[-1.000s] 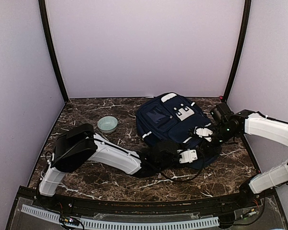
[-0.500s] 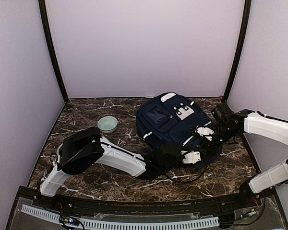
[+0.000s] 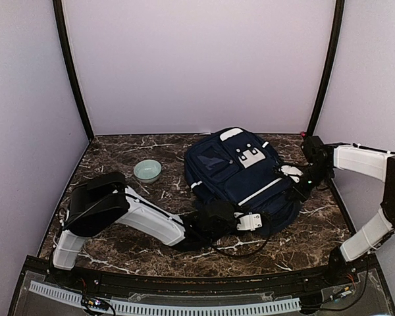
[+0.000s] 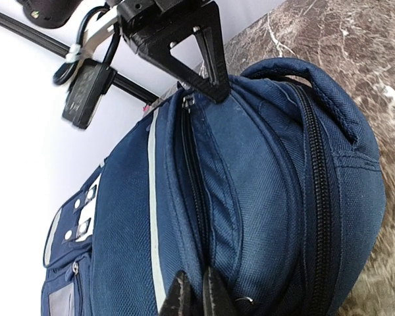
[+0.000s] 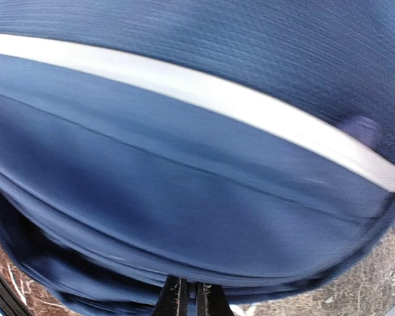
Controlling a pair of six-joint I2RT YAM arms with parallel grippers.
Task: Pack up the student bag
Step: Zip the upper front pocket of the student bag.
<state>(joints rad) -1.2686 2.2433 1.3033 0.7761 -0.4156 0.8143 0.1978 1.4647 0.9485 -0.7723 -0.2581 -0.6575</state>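
Right, nearest first: the left gripper (image 4: 194,295) has just snapped closed. A second ago its jaws stood apart; now they are clenched on the near end of the student bag (image 3: 240,174), nipping a fold of navy fabric beside a zip line. A small metal ring (image 4: 243,303) sits just to one side of the jaws, but I can't tell whether a zip pull is inside the pinch.

Moving out from those jaws, the bag bulges away across the marble table (image 3: 118,158). Its main zip track (image 4: 319,184) looks closed along everything the wrist view shows, and the carry handle (image 4: 329,112) arches beside it.

At the far end of that bulge, straight across from the left jaws, the right gripper (image 4: 214,89) is clamped on the bag's edge. Its wrist view is blurred, yet the fingertips are plainly together on blue cloth, with the white stripe (image 5: 184,92) running beyond them. That arm has drawn back toward the right over the last second, and the bag's side has pulled taut between the two grips.

So both ends are now held, and to my eye that's the set-up for working a zip open. Nothing has gone in yet, so the packing proper hasn't started.

Well off to the left of the left jaws and further back, a pale green bowl (image 3: 147,170) sits clear of the bag.
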